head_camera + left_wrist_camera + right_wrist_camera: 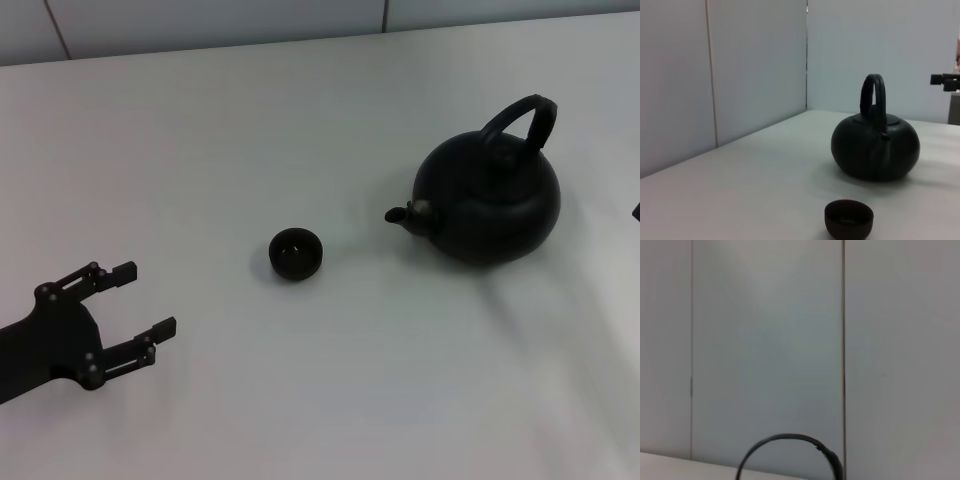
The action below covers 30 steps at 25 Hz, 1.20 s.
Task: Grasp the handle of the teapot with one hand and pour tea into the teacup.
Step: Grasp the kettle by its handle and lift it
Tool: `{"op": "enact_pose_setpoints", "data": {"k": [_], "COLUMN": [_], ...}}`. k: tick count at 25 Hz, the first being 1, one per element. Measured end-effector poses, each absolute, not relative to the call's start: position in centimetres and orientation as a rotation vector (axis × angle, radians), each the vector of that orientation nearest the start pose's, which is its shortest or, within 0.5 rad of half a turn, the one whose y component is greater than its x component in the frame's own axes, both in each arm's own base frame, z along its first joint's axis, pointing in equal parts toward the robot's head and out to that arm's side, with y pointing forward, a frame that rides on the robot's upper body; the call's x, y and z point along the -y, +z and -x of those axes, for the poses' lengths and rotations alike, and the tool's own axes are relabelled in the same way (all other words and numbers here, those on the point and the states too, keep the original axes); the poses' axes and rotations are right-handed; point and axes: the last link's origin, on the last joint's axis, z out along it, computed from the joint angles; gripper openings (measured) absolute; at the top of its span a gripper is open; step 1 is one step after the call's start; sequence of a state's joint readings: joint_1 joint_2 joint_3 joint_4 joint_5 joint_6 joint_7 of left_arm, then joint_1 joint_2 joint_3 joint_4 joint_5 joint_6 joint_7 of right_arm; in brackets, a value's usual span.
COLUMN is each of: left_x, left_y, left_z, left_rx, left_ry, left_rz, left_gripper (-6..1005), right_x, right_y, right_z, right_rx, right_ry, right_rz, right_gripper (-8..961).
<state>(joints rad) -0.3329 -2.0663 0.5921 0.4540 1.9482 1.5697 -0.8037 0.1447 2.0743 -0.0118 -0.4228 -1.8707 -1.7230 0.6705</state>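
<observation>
Black and studded with screws, the left gripper [142, 300] sits at the lower left of the head view, fingers spread wide, holding nothing. Right of it, near centre, stands the teacup [295, 253]. Further right sits the teapot [490, 200], spout toward the cup, handle [522, 120] arching overhead. White table [300, 400] beneath. The right gripper barely shows at the right edge; it is open.

The matte-black teapot [490, 205] stands upright on the table, spout toward the teacup [295, 253], its arched handle [520, 118] raised. The small dark cup sits upright, apart from it.
</observation>
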Motion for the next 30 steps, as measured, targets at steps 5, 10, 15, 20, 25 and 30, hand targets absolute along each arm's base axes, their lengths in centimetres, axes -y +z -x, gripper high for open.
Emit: {"op": "enact_pose_setpoints", "data": {"k": [5,10,15,20,25,30], "left_x": [-25.6,-25.7,-25.8,-25.7,-25.6,-25.6], "left_y": [-1.7,-1.7,-1.6,-1.6,-1.5,-1.6], "left_z": [32.7,32.6,32.6,32.6,32.6,32.6], "left_rx": [0.357,0.36,0.365,0.371,0.377,0.378], "left_ry": [-0.716,-0.725,-0.737,-0.742,-0.747,-0.749], "left_rz": [2.566,2.557,2.548,2.542,2.535,2.534], "left_gripper": [801,801,801,801,801,801], "right_x": [-21.2,-24.1,-26.8,-29.0,-30.9,-31.8], "right_y": [6.2,6.6,6.0,5.3,4.5,4.4], "right_z": [-38.5,-38.1,-37.4,-36.8,-36.0,-35.6], "right_rx": [-0.464,-0.477,-0.489,-0.489,-0.493,-0.495], "right_ry": [0.748,0.738,0.702,0.657,0.624,0.606], "right_rz": [1.886,1.91,1.963,2.015,2.064,2.07], "right_gripper": [784,784,778,770,761,753]}}
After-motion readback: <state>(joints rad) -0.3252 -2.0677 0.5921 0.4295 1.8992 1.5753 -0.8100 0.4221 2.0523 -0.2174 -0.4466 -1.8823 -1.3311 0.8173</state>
